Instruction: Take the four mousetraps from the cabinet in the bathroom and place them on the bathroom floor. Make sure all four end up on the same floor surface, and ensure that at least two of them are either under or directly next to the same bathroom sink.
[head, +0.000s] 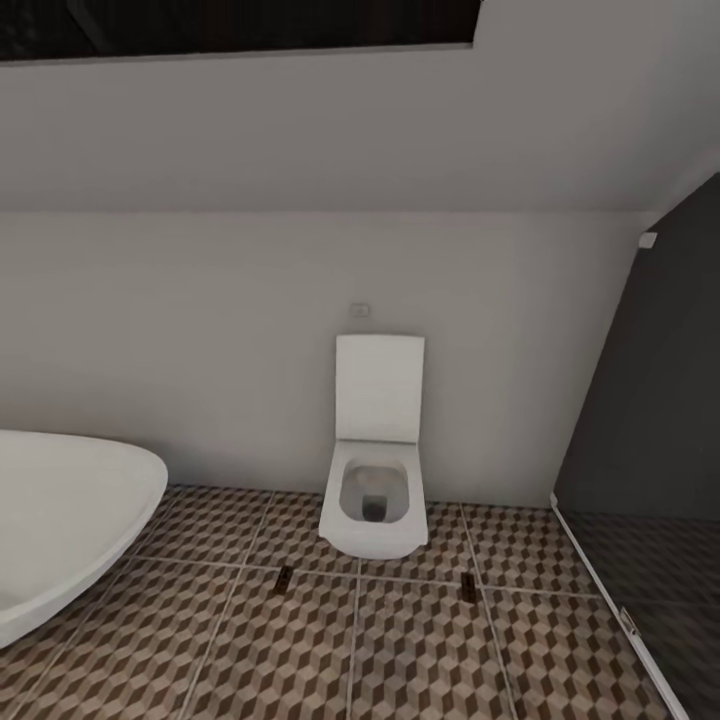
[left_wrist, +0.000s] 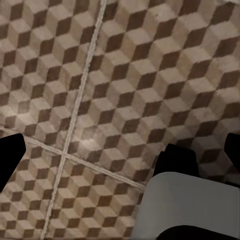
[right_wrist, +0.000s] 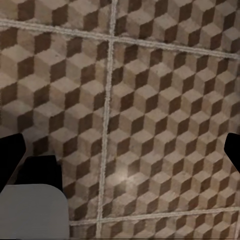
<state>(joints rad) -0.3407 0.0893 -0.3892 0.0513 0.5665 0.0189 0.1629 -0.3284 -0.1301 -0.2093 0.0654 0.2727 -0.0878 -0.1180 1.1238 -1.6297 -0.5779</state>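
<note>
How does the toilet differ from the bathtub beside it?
The toilet stands against the back wall with its flat rectangular lid raised upright; the bathtub has no lid, and its wide rim curves to a rounded point. The toilet shows whole, while the bathtub runs off the picture's left edge. Both are plain white, over the cube-patterned floor.

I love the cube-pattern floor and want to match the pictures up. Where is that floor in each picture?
Head view: the bathroom floor runs across the bottom, below the toilet and beside the bathtub.
Left wrist view: the floor is seen close up, from above.
Right wrist view: the floor again, close up.
Shared landmark: the pale grout lines between tiles.
</note>
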